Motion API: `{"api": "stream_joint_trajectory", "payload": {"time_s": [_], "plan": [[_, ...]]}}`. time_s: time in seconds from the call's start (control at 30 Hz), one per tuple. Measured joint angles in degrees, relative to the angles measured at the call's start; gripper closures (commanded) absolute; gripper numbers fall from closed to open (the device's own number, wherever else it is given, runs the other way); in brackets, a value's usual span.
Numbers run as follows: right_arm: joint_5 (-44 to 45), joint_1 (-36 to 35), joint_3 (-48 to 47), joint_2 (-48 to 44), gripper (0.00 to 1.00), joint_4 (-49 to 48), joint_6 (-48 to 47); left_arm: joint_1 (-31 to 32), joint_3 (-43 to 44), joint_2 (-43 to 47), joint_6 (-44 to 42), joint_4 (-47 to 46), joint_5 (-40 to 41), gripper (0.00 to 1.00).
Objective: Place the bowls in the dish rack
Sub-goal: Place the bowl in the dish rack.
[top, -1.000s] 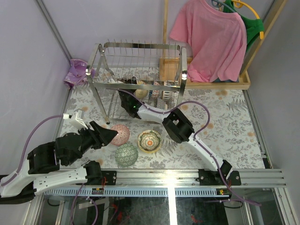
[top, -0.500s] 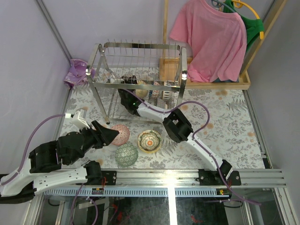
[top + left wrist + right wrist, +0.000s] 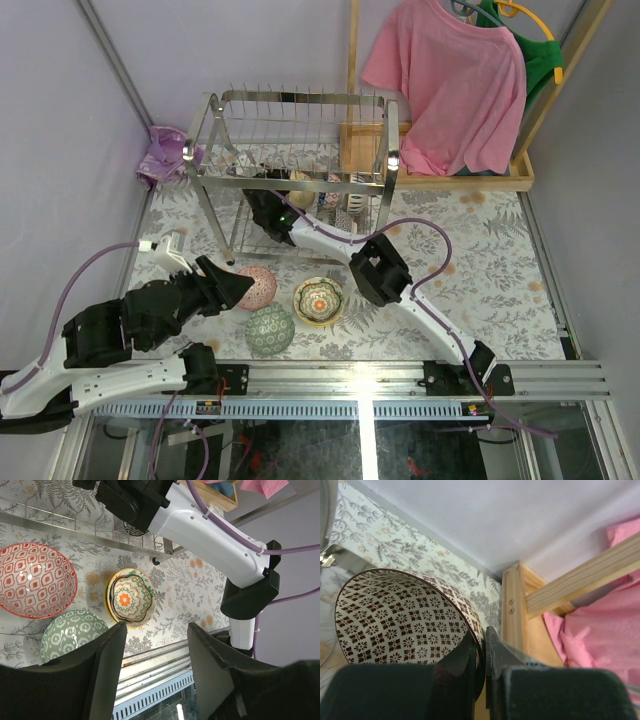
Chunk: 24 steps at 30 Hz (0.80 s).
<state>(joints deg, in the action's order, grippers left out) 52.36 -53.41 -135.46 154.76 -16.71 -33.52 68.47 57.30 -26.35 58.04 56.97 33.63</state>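
The left arm (image 3: 130, 378) lies folded low at 7 o'clock, its left gripper (image 3: 237, 287) pointing toward 3 o'clock with jaws half apart and empty, while the right arm (image 3: 325, 240) reaches from 5 o'clock toward 11 o'clock, its right gripper (image 3: 262, 207) pinched tight on a bowl (image 3: 405, 615) rim.

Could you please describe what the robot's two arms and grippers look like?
Both arms have white shell links joined by bulky black joint housings. The left arm and right arm each carry a purple cable looping alongside. The left gripper and right gripper have broad, matte black fingers tapering toward the tips. I see no legible markings.
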Motion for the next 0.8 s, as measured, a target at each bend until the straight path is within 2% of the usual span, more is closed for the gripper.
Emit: {"api": "stream_joint_trajectory", "payload": {"time_s": [0.13,0.3,0.57,0.73,0.8], "plan": [[1.9,-1.42,-1.01,-0.17,1.0,4.42,5.73,0.0,0.0,-0.11,0.0,-0.04,0.02,0.49],[0.74,-2.51,9.51,-6.99,1.0,4.5,10.4,0.0,0.0,-0.66,-0.04,-0.5,-0.04,0.49],[-1.36,-3.43,15.74,-11.74,1.0,6.86,11.96,0.0,0.0,-0.7,-0.04,-0.83,-0.04,0.49],[-1.75,-6.25,24.26,-18.01,1.0,8.44,14.62,0.0,0.0,-0.68,-0.09,-0.87,-0.04,0.49],[-2.21,-7.65,24.94,-19.04,1.0,9.84,15.72,0.0,0.0,-0.68,-0.15,-0.92,-0.04,0.49]]}}
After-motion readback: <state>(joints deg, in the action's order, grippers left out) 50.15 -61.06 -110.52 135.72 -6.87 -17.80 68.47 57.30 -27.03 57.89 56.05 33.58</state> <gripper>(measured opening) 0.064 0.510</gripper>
